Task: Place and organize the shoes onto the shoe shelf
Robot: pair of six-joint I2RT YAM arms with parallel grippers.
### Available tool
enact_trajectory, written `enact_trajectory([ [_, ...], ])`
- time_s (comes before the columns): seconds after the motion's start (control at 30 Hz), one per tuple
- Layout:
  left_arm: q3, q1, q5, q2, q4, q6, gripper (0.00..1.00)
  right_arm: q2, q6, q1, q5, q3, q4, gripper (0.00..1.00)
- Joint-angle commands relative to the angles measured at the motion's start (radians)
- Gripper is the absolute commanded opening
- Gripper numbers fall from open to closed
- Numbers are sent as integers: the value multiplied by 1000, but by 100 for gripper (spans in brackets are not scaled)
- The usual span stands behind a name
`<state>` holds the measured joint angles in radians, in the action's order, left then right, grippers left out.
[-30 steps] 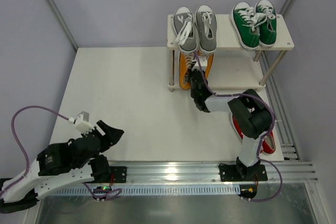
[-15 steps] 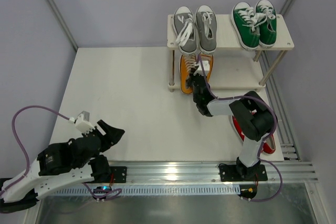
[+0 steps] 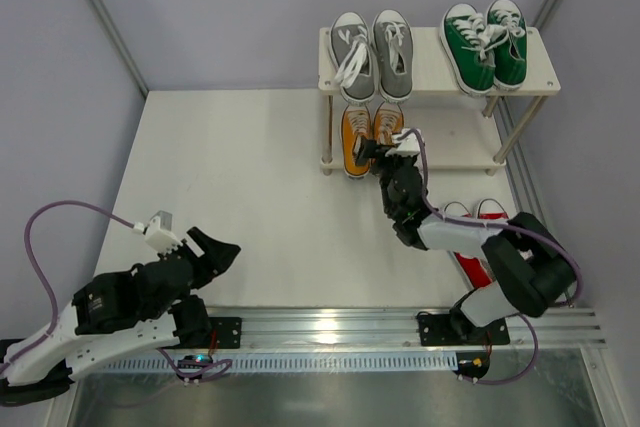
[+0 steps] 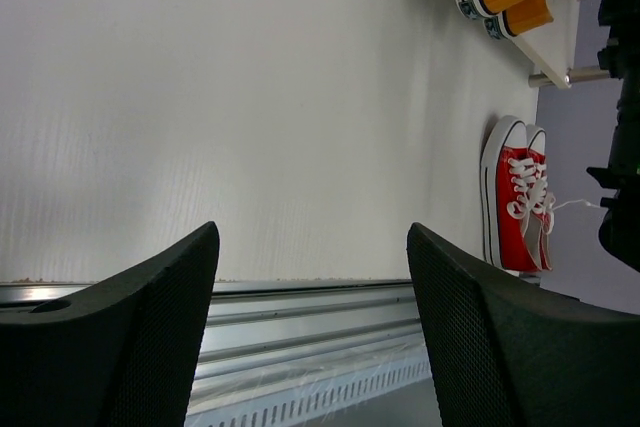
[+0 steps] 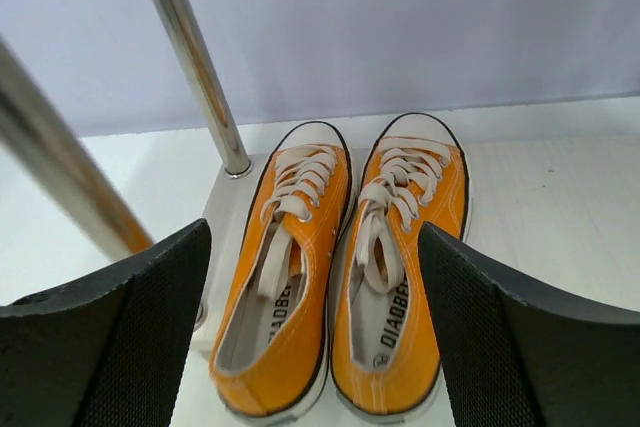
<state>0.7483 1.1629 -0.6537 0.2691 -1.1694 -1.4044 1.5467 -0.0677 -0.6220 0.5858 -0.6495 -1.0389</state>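
Note:
The shoe shelf [image 3: 430, 69] stands at the table's far right. A grey pair [image 3: 372, 52] and a green pair [image 3: 485, 42] fill its top board. An orange pair [image 3: 362, 137] sits side by side at the left of the lower board [image 5: 560, 207], toes to the wall. My right gripper [image 3: 397, 150] is open just in front of the orange heels [image 5: 340, 347], with a finger on either side and no grip. A red pair [image 3: 478, 237] lies on the table, partly under my right arm. My left gripper [image 3: 218, 249] hovers open and empty at the near left.
A shelf post [image 5: 195, 57] rises just left of the orange pair. The right half of the lower board [image 3: 455, 152] is bare. A metal rail [image 3: 330, 327] runs along the table's near edge. In the left wrist view the red pair [image 4: 520, 197] lies right of the open fingers [image 4: 150, 327].
My right gripper has opened and let go of the right orange shoe, then pulled back from the shelf while its arm folded down to the right. The left arm has stayed put.

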Motion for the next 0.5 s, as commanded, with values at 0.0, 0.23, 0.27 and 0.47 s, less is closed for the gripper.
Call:
enact_trajectory([
  [0.0, -13, 1, -17, 2, 83, 33, 75, -181, 63, -73, 75, 69, -16, 84],
  [0.23, -32, 1, 74, 157, 391, 234, 84, -695, -281, -163, 337, -6, 1042, 88],
  [0.27, -33, 1, 101, 229, 445, 260, 85, -768, -438, -160, 348, -47, 1223, 88],
  [0.47, 100, -3, 336, 634, 832, 387, 95, -913, -863, -157, 414, -382, 2129, 100],
])
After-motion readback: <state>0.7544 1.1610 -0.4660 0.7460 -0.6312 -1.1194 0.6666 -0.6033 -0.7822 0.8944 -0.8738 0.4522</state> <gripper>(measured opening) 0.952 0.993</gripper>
